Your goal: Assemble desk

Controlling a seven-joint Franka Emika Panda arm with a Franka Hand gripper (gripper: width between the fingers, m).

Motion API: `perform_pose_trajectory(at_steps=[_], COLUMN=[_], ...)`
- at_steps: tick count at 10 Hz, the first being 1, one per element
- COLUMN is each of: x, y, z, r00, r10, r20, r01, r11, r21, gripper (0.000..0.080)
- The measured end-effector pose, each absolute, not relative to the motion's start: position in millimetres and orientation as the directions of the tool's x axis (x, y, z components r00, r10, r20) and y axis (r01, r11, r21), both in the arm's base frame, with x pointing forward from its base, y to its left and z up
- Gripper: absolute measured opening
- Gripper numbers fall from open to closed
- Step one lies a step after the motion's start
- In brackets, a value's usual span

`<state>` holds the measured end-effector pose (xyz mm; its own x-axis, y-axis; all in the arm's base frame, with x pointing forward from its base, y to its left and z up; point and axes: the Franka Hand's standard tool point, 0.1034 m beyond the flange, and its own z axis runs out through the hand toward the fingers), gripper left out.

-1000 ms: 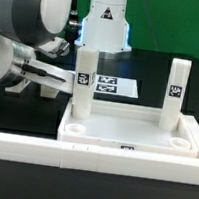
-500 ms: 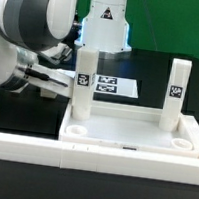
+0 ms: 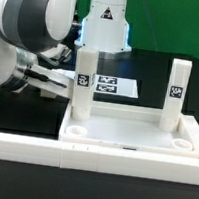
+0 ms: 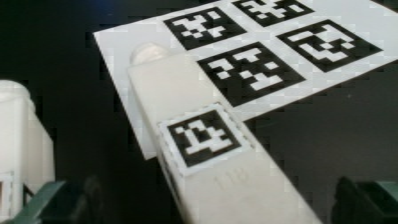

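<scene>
The white desk tabletop [image 3: 132,143] lies with its rim up, inside the white border bars. Two square legs stand upright in its far corners: the left leg [image 3: 82,85] and the right leg [image 3: 175,92], each with a tag. My gripper [image 3: 61,81] reaches in from the exterior view's left at the left leg's tag height. In the wrist view a loose leg [image 4: 210,150] runs between my fingers [image 4: 39,200], with a dark gap on each side. The gripper [image 4: 205,203] is open around the leg.
The marker board [image 3: 115,86] lies flat behind the tabletop and shows under the leg in the wrist view [image 4: 267,50]. The two near corner sockets [image 3: 74,128] hold no legs. A long white border bar [image 3: 90,158] runs along the front. The robot base [image 3: 104,28] stands at the back.
My arm shifted slightly a second ago and has held still since. The legs and tabletop have moved slightly.
</scene>
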<state>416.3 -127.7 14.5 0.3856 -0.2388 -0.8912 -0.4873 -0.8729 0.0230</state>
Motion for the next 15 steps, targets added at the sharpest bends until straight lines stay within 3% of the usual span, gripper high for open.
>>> perform_pose_trajectory(at_steps=[9,10,13,15], x=[423.0,422.4,421.7,420.6], y=[-129.5,-130.6,-126.7,-126.9], z=[15.2,18.5,28.4,26.9], r00=[0.443,0.455,0.473,0.470], r10=[-0.231,-0.201,-0.180,-0.181], r20=[-0.866,-0.868,-0.862,-0.864], r01=[-0.432,-0.421,-0.430,-0.431], r11=[-0.902,-0.907,-0.902,-0.901], r21=[0.020,-0.011,-0.047,-0.045], gripper=[0.0648,0.0648,0.0648,0.0648])
